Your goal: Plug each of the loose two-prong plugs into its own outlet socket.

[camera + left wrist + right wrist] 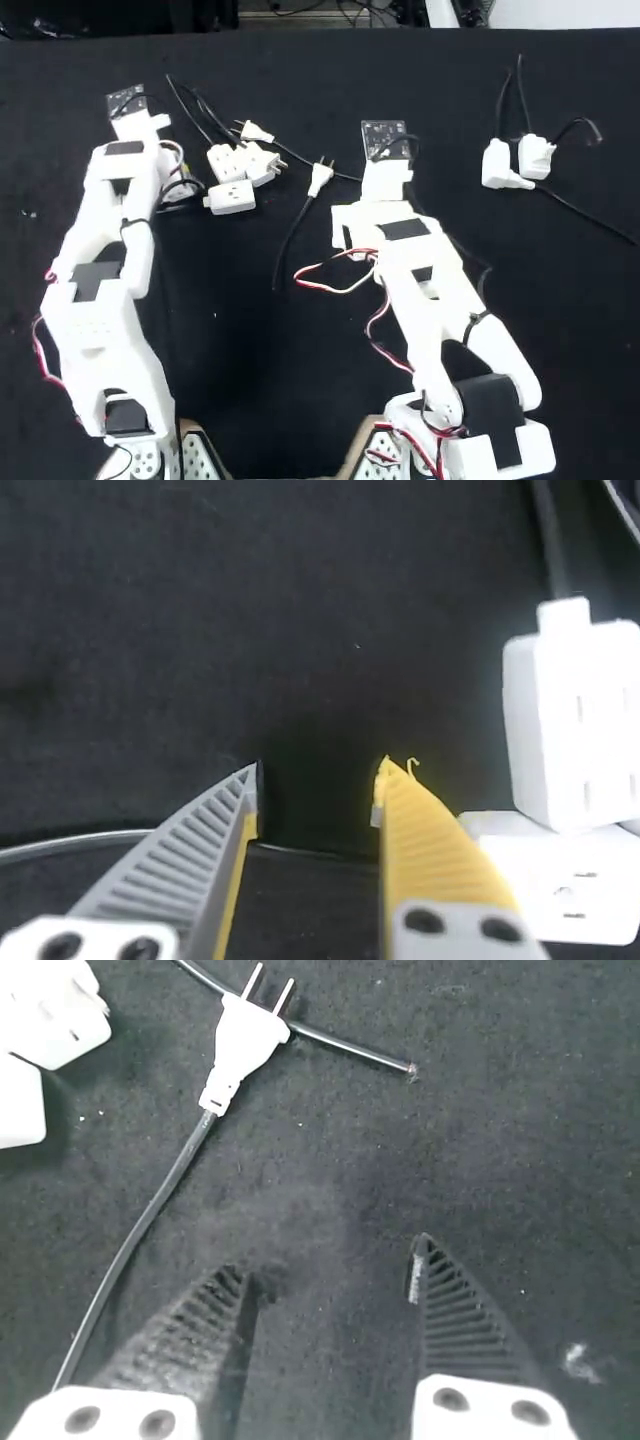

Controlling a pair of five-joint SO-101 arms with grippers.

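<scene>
In the high view your left arm point(100, 290) lay up the left side of the black table point(230, 340) and your right arm point(420, 290) up the middle. Between their far ends sat a cluster of white outlet blocks point(235, 175), three as far as you could count. Two loose plugs lay near it. The far plug point(257, 131) was just beyond the cluster. The near plug point(320, 178) lay between the cluster and the tip of the right arm, with its black cord point(290, 235) curving back toward the arms. Well apart at the right, two more white pieces point(515, 162) sat touching each other, with dark cords leading off them. In the left wrist view your left gripper point(318, 775) stood released, jaws partly open. Only bare cloth lay between its fingertips, and a thin cable crossed near their base. It held nothing and touched no outlet. Two of the white blocks showed just beside the yellow finger point(425, 850), one resting against the other. In the right wrist view your right gripper point(328, 1265) was likewise parted and empty over the bare cloth. The near plug lay ahead of it and off toward one finger, apart from both tips, with its two prongs pointing away. A second cord point(340, 1045) ran by the base of those prongs. Parts of two white blocks showed at the edge of that view.
</scene>
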